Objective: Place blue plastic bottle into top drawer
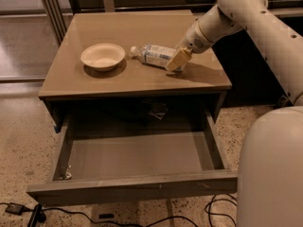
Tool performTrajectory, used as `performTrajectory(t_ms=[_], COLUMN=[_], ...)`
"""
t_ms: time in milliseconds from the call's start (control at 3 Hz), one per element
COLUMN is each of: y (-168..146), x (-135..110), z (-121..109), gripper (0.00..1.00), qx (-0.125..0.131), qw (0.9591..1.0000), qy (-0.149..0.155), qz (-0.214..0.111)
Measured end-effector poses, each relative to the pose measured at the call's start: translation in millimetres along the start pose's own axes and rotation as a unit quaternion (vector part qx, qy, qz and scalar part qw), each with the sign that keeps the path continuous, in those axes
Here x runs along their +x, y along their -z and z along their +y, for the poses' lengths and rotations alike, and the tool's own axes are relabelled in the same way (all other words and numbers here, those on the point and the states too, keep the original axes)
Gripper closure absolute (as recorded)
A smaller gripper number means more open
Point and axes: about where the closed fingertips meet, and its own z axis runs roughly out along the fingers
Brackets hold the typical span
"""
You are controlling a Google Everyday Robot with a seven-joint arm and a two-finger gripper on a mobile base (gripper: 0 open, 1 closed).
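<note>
The blue plastic bottle (152,55) lies on its side on the tan cabinet top (137,32), white cap pointing left towards the bowl. My gripper (174,61) is low over the cabinet top at the bottle's right end, touching or overlapping it. The bottle rests on the surface and is not lifted. The top drawer (135,187) is pulled fully out below the cabinet top, its grey-brown inside bare.
A cream round bowl (102,56) stands left of the bottle. My white arm (255,22) reaches in from the upper right and my white body (272,169) fills the lower right. Cables (28,212) lie on the speckled floor by the drawer front.
</note>
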Motion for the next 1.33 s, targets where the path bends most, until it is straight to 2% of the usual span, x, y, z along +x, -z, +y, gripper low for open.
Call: performTrajectory(t_ms=[667,1000,1333], y=[-0.1,-0.1,-1.2], x=[0.0,0.0,-5.0], z=[0.0,0.0,-1.0], gripper=[0.84,1.00,1.00], qx=[0.000,0.000,0.002], qw=[1.0000,1.0000,1.0000], qy=[0.000,0.000,0.004], qz=[0.000,0.000,0.004])
